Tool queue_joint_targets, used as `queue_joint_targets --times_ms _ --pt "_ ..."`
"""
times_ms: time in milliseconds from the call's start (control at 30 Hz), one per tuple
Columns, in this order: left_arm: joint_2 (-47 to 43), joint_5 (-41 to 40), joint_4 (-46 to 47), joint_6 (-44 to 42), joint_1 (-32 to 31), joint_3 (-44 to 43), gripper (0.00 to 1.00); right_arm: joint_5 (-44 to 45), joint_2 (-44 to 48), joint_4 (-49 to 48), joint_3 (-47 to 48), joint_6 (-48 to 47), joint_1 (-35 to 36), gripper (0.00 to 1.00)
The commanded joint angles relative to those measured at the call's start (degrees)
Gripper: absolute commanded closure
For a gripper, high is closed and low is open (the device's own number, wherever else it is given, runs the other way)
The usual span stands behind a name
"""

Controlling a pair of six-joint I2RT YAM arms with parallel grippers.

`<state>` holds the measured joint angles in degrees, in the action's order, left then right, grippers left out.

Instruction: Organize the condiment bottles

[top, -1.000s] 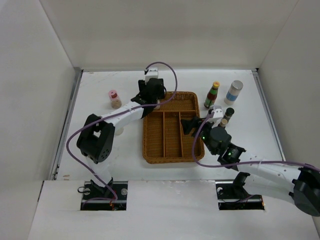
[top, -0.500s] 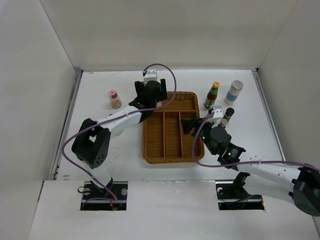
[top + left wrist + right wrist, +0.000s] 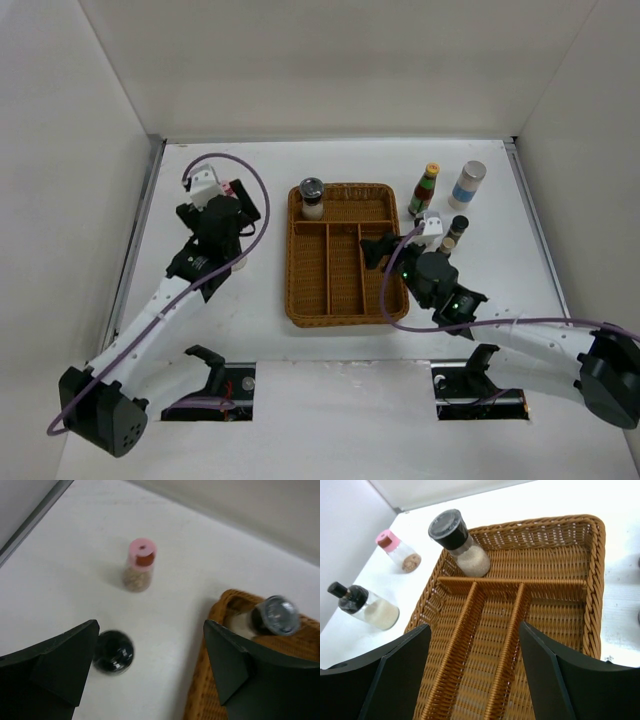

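Left side. The left gripper hangs over the bare surface at the left of the top view, fingers wide apart, nothing between them.
- Black-capped bottle: upright and seen cap-on, so its long axis is vertical. It sits low in the wrist frame, just beside the left-hand finger and off the centreline.
- Pink-capped bottle: also upright, farther ahead toward the upper middle of the wrist frame, apart from both fingers.
- Judgement: the left arm is much the nearer to both. The black-capped one needs a short sideways shift and then a drop.

Right side. The right gripper is poised over the right half of the wicker tray, fingers spread and holding nothing.
- Four bottles stand outside the tray's right rim:
  - yellow-capped bottle
  - blue-labelled bottle
  - dark-capped small bottle
  - tan-capped one
- The two small ones are close beside the right wrist.
- Judgement: these four are the right arm's to take.

Tray. It has one crosswise compartment at the far end and three long ones below it.
- A dark-lidded jar stands upright in the left end of the crosswise compartment.
- The long compartments show only bare wicker.
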<state>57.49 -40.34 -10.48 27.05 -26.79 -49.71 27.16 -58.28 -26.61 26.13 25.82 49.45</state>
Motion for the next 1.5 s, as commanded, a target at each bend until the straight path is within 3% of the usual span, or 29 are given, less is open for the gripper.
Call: queue_joint_targets --times_ms 0,133,400,533,633,767,867,1033,1100,1300,1467 --pt "-1.94 3.76 -12.19 5.38 3.27 4.26 0.14 -0.79 -0.69 -2.39 1.29 0.98 -0.28 0.22" --pt "-0.90 7.03 -11.50 6.61 5.56 7.34 0.13 -0.88 -0.95 -2.31 1.38 1.07 -0.37 0.22" --pt "6.39 8.26 0.28 6.00 7.76 9.90 0.14 -0.88 -0.52 -1.60 1.91 0.37 -0.19 0.21" --pt "9.21 8.26 -0.07 6.26 8.20 10.07 0.16 -0.97 -0.17 -1.60 1.73 0.54 -0.19 0.21" --pt "10.09 8.34 0.55 6.44 9.25 11.13 0.25 -0.96 0.45 -2.21 1.12 0.72 -0.19 0.21" --pt "9.04 7.99 0.90 6.44 8.99 11.66 0.47 -0.88 -0.60 -1.60 1.73 0.63 -0.37 0.21" --pt "5.10 7.91 0.73 6.00 8.12 10.61 0.58 -0.97 -1.13 -1.60 1.64 1.07 -0.37 0.21" --pt "-0.98 6.50 0.20 3.98 2.59 4.37 0.62 -0.79 -1.13 -2.13 1.47 0.89 -0.37 0.21" --pt "-0.64 7.02 0.99 3.36 -2.41 1.04 0.62 -0.62 -0.96 -1.52 1.73 0.81 -0.37 0.21" --pt "9.63 6.41 3.35 3.19 -15.42 -5.83 0.61 0.00 0.01 -1.60 1.20 0.81 -0.54 0.21" --pt "16.50 6.50 7.14 2.40 -17.99 -7.59 0.61 0.18 0.10 -1.78 1.03 0.98 -0.63 0.21"
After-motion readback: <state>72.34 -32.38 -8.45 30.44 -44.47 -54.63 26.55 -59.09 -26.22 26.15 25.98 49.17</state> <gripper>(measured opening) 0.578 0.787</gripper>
